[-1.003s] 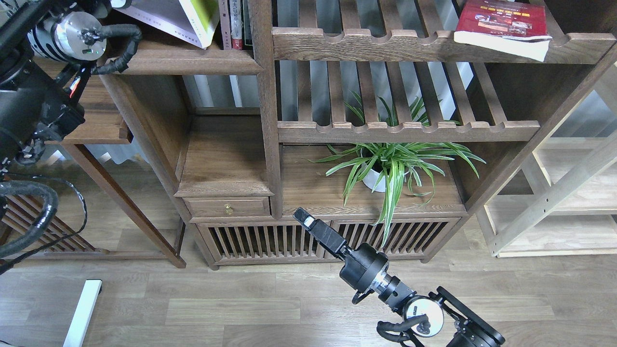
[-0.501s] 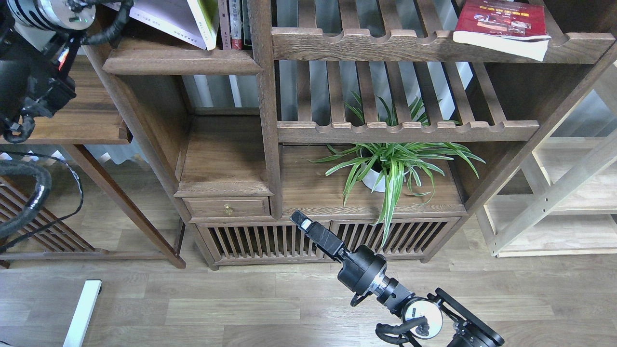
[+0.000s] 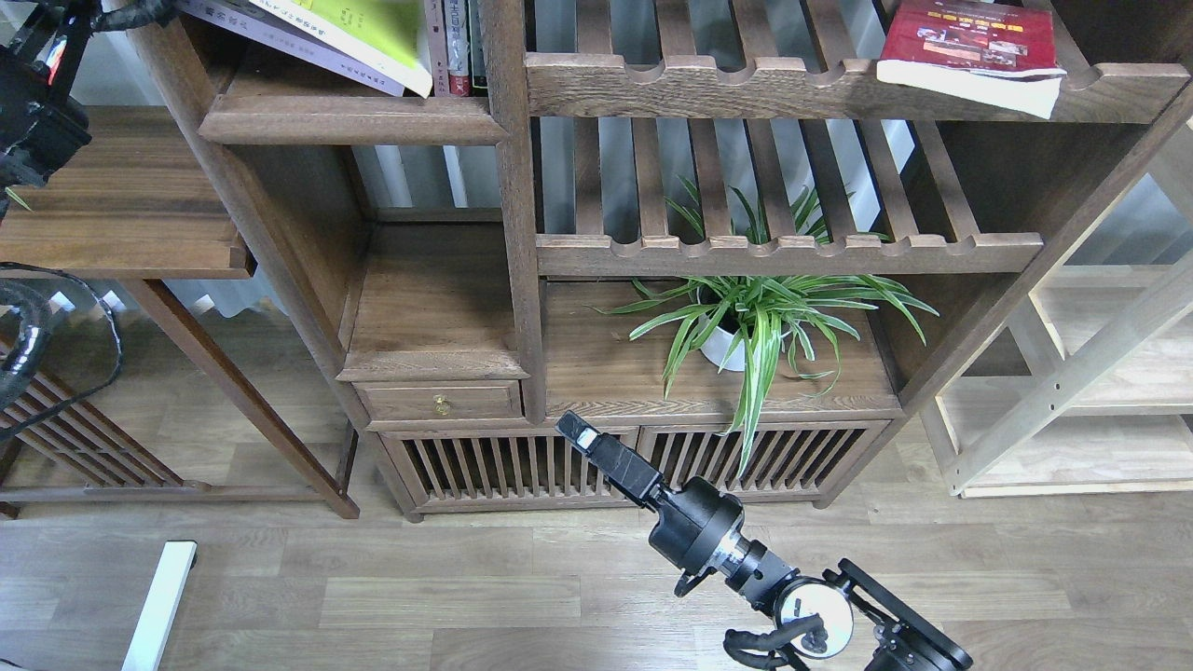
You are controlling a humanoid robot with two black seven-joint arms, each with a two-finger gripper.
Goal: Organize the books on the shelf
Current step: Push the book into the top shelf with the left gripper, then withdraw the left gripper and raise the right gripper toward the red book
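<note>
Dark wood fills the head view: a tall bookcase over plank flooring, with a pale light-wood rack [image 3: 1072, 410] cut off at three o'clock. The shelf [image 3: 345, 116], a solid board with a rounded lip, sits at eleven o'clock, and on it the books lean rather than stand: a yellow-green cover [image 3: 363, 23] lies tilted on a lavender-white softcover [image 3: 280, 42], both sloping down to the right against a few upright spines [image 3: 454, 47] beside the post. A dark red book [image 3: 969, 51] lies flat at one o'clock on a slatted rack [image 3: 839, 89], overhanging its scalloped rail. The risk I judge greatest is the leaning pair sliding off the lip if nudged from the left; the red book could also tip forward off the slats when lifted by one corner. The spider plant [image 3: 755, 326] stands lower and to the left, under another slatted rack, and would not catch it. The left arm [image 3: 33, 121] leaves the picture at ten o'clock, so its jaws are out of view. The right gripper [image 3: 582, 436] points toward eleven o'clock, low before the cabinet [image 3: 503, 466], holding nothing; it is seen nearly edge-on, so I cannot tell whether its jaws are parted. Book tops are cropped, and the count of softcovers is probably unreadable.
</note>
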